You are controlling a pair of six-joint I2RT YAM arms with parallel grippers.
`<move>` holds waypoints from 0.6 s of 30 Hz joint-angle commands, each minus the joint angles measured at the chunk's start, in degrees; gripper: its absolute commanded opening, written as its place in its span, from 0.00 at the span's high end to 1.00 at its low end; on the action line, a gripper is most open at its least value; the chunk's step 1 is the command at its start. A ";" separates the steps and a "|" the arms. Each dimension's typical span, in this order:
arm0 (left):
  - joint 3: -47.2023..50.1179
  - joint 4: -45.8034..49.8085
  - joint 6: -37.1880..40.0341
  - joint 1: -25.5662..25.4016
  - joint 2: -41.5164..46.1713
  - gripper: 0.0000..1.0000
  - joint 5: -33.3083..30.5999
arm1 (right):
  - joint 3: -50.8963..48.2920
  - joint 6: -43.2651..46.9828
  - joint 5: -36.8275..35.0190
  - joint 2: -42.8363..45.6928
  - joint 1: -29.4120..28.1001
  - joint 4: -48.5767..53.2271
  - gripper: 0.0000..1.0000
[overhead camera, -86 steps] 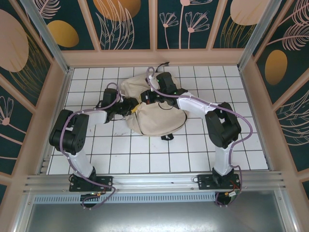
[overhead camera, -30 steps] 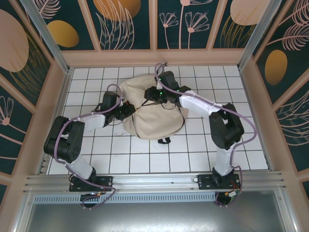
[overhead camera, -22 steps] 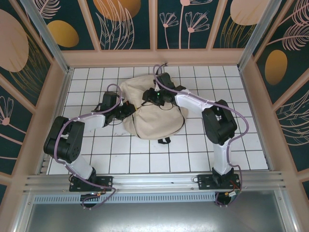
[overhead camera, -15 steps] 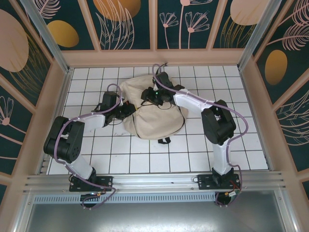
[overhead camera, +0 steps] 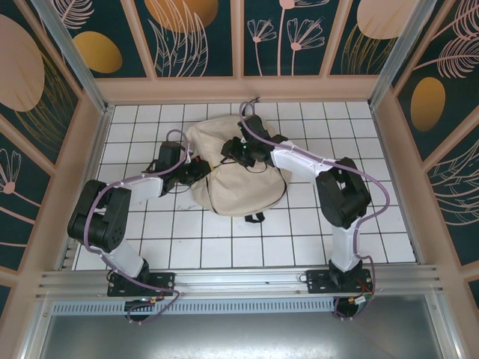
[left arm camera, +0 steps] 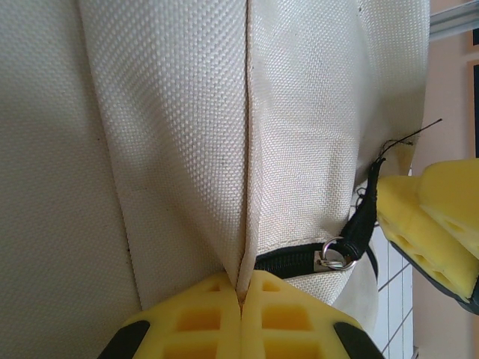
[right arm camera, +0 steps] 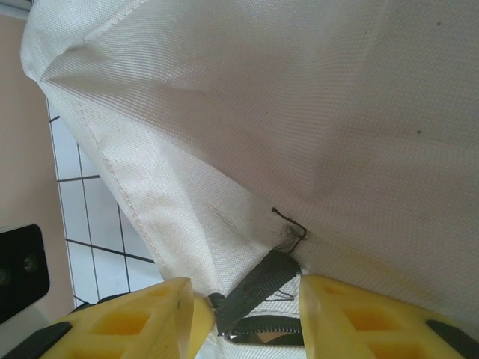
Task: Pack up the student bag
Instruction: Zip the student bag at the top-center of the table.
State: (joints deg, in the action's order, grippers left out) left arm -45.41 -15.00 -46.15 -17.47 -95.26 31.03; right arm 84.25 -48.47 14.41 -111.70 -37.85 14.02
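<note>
The student bag [overhead camera: 243, 183], a beige fabric backpack with dark zippers, lies on the white tiled table. My left gripper [overhead camera: 200, 170] is at its left side. In the left wrist view that gripper [left arm camera: 241, 288] is shut on a raised fold of the bag's fabric [left arm camera: 224, 149], with a zipper pull ring [left arm camera: 334, 259] just to the right. My right gripper [overhead camera: 233, 149] is over the bag's top. Its yellow fingers [right arm camera: 161, 318] stand apart on either side of a black zipper end tab [right arm camera: 258, 288], and a gap shows beside the tab.
The white gridded table [overhead camera: 224, 239] is walled by wooden panels [overhead camera: 239, 88] at the back and on both sides. A black strap loop [overhead camera: 257, 217] sticks out from the bag's near edge. My right gripper's yellow finger [left arm camera: 430, 224] shows at the right of the left wrist view.
The bag's lower part has shifted slightly toward the near side since the earliest frame. Over the last second the right wrist shifted a little over the bag's top. The left arm held still.
</note>
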 commanded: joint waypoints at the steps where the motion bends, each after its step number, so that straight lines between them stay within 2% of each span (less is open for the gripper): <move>1: -0.50 -1.61 -0.13 -0.24 1.31 1.00 3.17 | 1.51 -2.23 1.01 -1.60 -0.62 1.52 0.58; 8: -0.74 -1.72 0.10 -0.20 1.35 1.00 3.78 | 5.37 -1.07 1.84 -4.92 -1.60 3.23 0.63; 12: -0.99 -1.69 0.10 -0.19 1.38 1.00 3.87 | 6.58 -0.97 0.86 -6.46 -1.79 3.91 0.71; 15: -1.19 -1.06 0.18 -0.28 1.48 1.00 3.34 | 6.95 -0.46 -1.75 -6.43 -1.79 4.40 0.85; 18: -1.26 1.11 0.25 -0.25 2.28 1.00 0.95 | 7.09 1.52 -8.52 -5.04 -1.75 6.53 0.96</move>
State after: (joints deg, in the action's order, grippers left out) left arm -45.43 -14.94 -46.13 -17.47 -95.15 30.96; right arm 89.71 -48.80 12.84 -117.21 -39.13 17.15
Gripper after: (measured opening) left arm 0.048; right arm 0.061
